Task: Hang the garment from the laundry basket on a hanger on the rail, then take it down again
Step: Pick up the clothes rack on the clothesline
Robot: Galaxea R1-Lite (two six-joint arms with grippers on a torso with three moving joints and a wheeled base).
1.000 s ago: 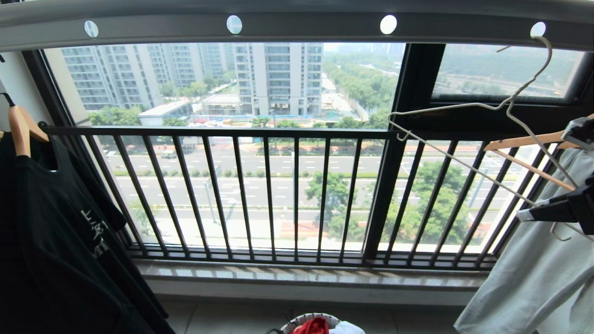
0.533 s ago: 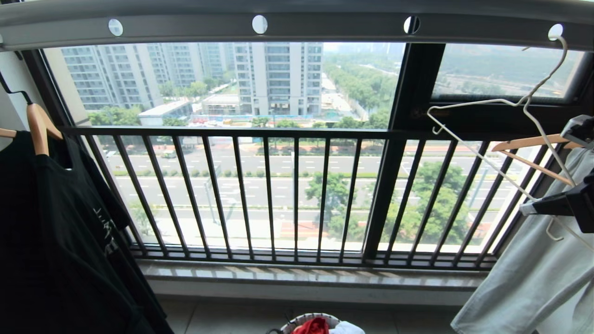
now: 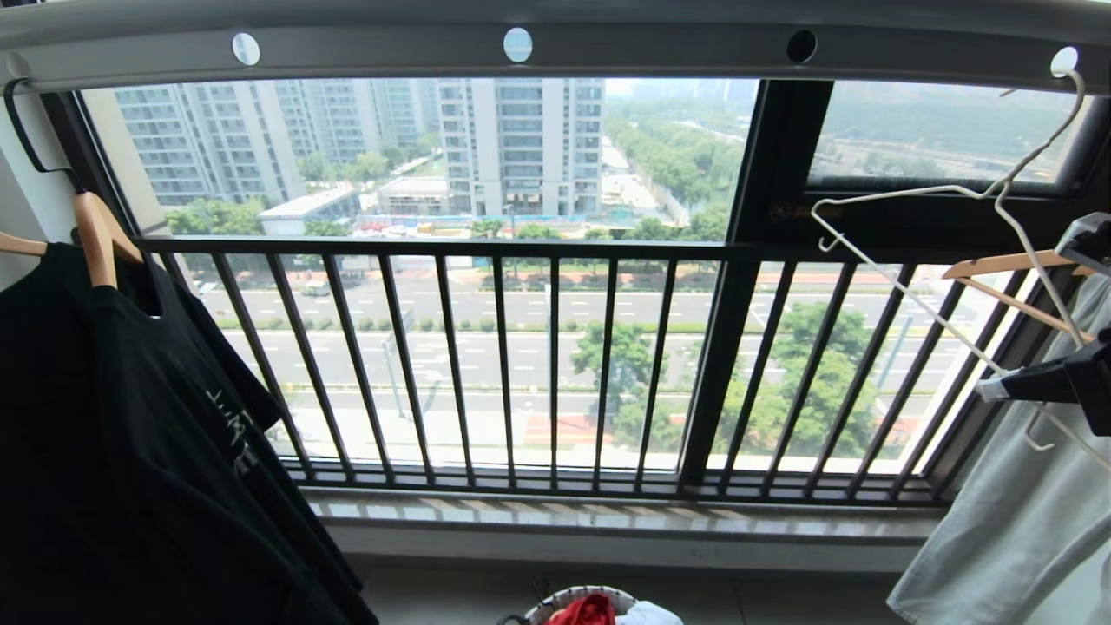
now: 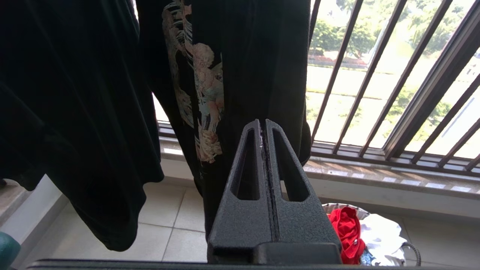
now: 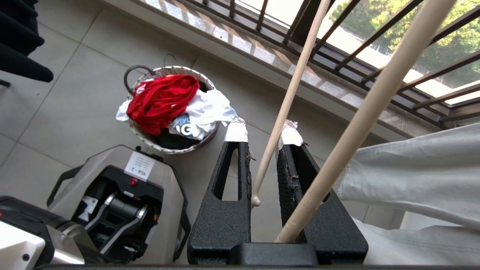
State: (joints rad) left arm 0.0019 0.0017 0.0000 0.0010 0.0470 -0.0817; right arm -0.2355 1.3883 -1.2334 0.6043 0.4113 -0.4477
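**A:** Where is the red garment [image 5: 161, 99]?

**B:** It's bunched up in the laundry basket [image 5: 165, 150] on the floor by the window. It looks soft, floppy and light. I'd pinch a fold on top.

**A:** And your right gripper [image 5: 262, 133]?

**B:** It's squeezed almost closed on the hanger [image 5: 296, 78], on its thin bottom wire. The hanger hooks on the rail [image 3: 651, 43]. I think it's light, smooth and swingy. My left gripper [image 4: 263, 125] is closed tight and holds nothing.

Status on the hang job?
Done: nothing; the garment lies in the laundry basket. In hand: right gripper at the bare hanger, which is hooked on the rail. Left gripper parked, shut. Left: fit garment, hang, take down.
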